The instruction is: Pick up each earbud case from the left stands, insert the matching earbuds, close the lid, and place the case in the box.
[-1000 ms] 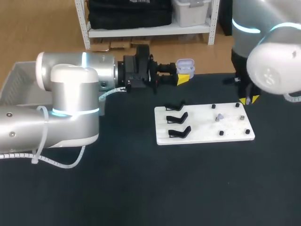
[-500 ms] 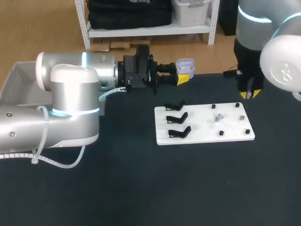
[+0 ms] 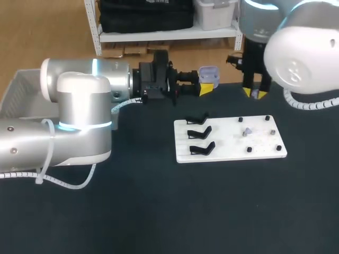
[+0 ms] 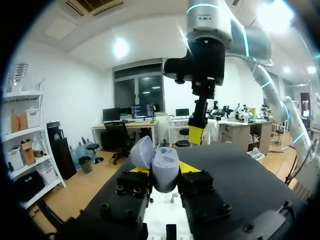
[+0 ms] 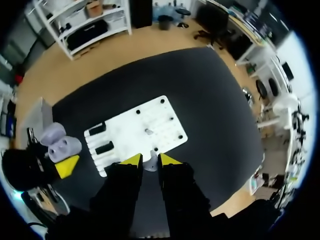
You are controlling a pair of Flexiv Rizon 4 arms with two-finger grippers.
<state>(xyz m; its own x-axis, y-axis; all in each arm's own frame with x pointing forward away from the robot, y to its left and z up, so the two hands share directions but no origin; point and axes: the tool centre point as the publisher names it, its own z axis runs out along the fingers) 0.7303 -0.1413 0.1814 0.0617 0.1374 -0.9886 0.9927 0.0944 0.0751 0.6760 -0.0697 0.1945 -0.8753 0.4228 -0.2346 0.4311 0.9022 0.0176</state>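
My left gripper (image 3: 206,85) is shut on a lilac earbud case (image 3: 208,74), held sideways above the table's far edge with its lid open. In the left wrist view the case (image 4: 164,163) sits between the fingers, its earbud sockets facing outward. My right gripper (image 3: 255,94) hangs to the right of the case, shut on a small lilac earbud (image 5: 150,163). A white board (image 3: 230,139) carries three empty black stands (image 3: 199,135) on its left half. Another earbud (image 3: 247,131) rests among the black pegs on its right half.
A pale basket (image 3: 16,92) stands at the table's far left, partly behind my left arm. Dark tabletop surrounds the board on the near side.
My right arm has swung left and toward the back, from the board's right end to beside the case, carrying the earbud. The left arm and case have not moved.
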